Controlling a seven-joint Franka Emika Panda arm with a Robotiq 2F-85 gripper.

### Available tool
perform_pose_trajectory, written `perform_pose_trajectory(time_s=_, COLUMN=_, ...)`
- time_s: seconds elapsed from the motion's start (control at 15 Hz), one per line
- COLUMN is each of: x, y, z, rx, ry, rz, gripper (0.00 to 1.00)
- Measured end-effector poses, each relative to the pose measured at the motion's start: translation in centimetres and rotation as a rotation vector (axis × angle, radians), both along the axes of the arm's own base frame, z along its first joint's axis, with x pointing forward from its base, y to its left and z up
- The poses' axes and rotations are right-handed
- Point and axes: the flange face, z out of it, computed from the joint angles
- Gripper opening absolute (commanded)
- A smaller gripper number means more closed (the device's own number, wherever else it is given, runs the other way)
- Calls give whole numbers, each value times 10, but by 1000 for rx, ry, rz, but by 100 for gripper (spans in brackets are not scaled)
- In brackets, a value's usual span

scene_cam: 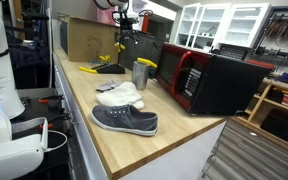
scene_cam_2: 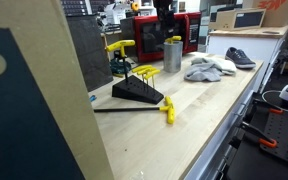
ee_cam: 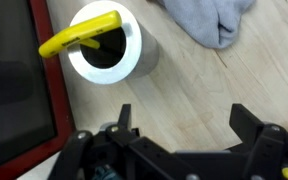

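Hovering over the light wooden counter (ee_cam: 184, 80), low centre of the wrist view: black two-finger gripper (ee_cam: 184, 125), spread fully wide, clasping nothing. Just above it, upper left of frame: silver cylindrical metal cup (ee_cam: 134, 60) with a yellow-handled tool (ee_cam: 79, 37) leaning inside. Seemingly an approach only: nothing grasped yet, cup and tool untouched. Upper right: crumpled grey cloth (ee_cam: 214, 18).

Matt metal cup (ee_cam: 106, 45) — glossy yellow plastic handle (ee_cam: 77, 37), grained wooden countertop (ee_cam: 194, 95)
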Motion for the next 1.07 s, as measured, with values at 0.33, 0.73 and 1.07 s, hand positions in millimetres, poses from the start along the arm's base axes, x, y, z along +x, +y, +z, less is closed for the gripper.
perform_pose_trajectory(time_s=0.33, x=-4, y=-13, z=-8, rx=5, ry=-34, rz=-267, gripper=100)
perform_pose_trajectory(time_s=0.73, x=-3, y=-41, z=-12, rx=32, ry=-64, rz=-511, gripper=100)
perform_pose_trajectory(time_s=1.07, x=-1, y=-69, z=-9, rx=36, ry=-74, rz=-572, gripper=100)
